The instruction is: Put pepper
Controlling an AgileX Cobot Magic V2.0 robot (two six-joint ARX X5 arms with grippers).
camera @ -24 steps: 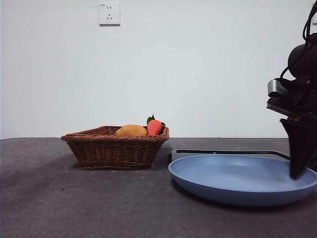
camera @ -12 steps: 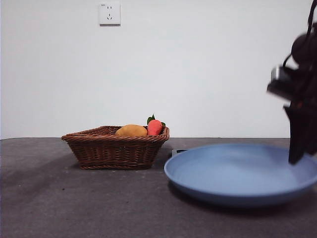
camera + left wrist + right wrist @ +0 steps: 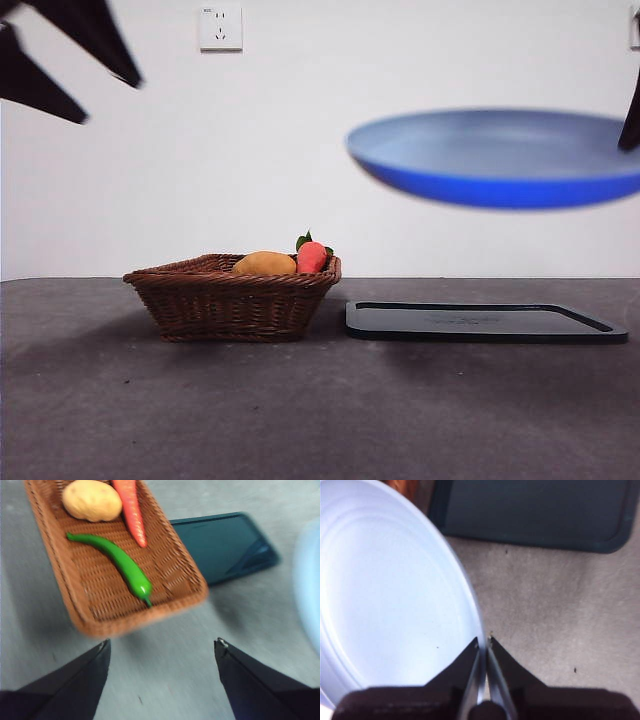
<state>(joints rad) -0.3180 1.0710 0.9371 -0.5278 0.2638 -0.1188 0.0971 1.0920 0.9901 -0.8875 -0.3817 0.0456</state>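
The green pepper [image 3: 120, 565] lies in the wicker basket [image 3: 65, 587] beside a yellow oval potato [image 3: 92, 500] and a red-orange carrot [image 3: 131, 511]. In the front view the basket [image 3: 235, 300] hides the pepper. My left gripper [image 3: 160, 645] is open, high above the table just in front of the basket; its jaws show at the top left of the front view [image 3: 70, 55]. My right gripper [image 3: 484, 641] is shut on the rim of the blue plate [image 3: 385, 595], held high in the air [image 3: 495, 155].
A dark flat tray [image 3: 485, 322] lies on the grey table right of the basket; it also shows in the left wrist view [image 3: 220, 545] and the right wrist view [image 3: 530, 512]. A wall socket [image 3: 221, 27] is on the white wall.
The right gripper has lifted the blue plate from the table in front of the dark tray high into the air, leaving the tray in full view. The left gripper has come into view at the top left.
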